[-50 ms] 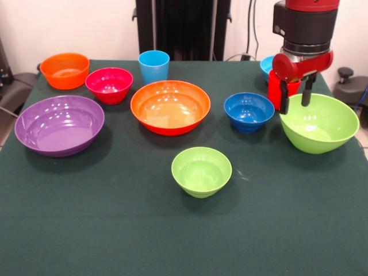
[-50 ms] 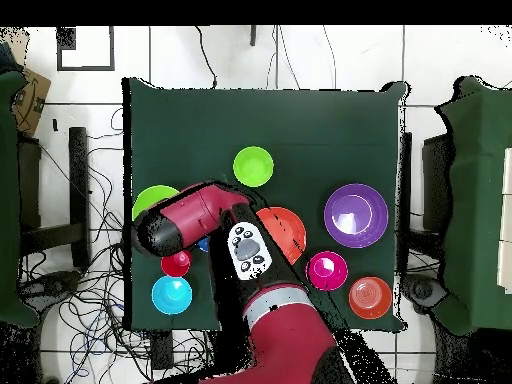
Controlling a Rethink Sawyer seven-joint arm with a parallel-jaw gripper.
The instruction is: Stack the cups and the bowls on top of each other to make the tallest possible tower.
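Straddling the far rim of the large lime green bowl (image 1: 319, 122), the gripper (image 1: 295, 99) is held open, apparently empty; the glossy bowl stands level.

The table (image 1: 115, 230) carries a dark green cloth. Standing directly on it, all apart in the front view: large orange bowl (image 1: 170, 107) at centre; large purple bowl (image 1: 59, 125) at 9 o'clock; small lime green bowl (image 1: 201, 171) at 6 o'clock; dark blue bowl (image 1: 248, 111) and large lime green bowl (image 1: 319, 122) at 3 o'clock; small orange bowl (image 1: 65, 70), magenta-red bowl (image 1: 109, 84) and light blue cup (image 1: 154, 65) toward 11 o'clock.
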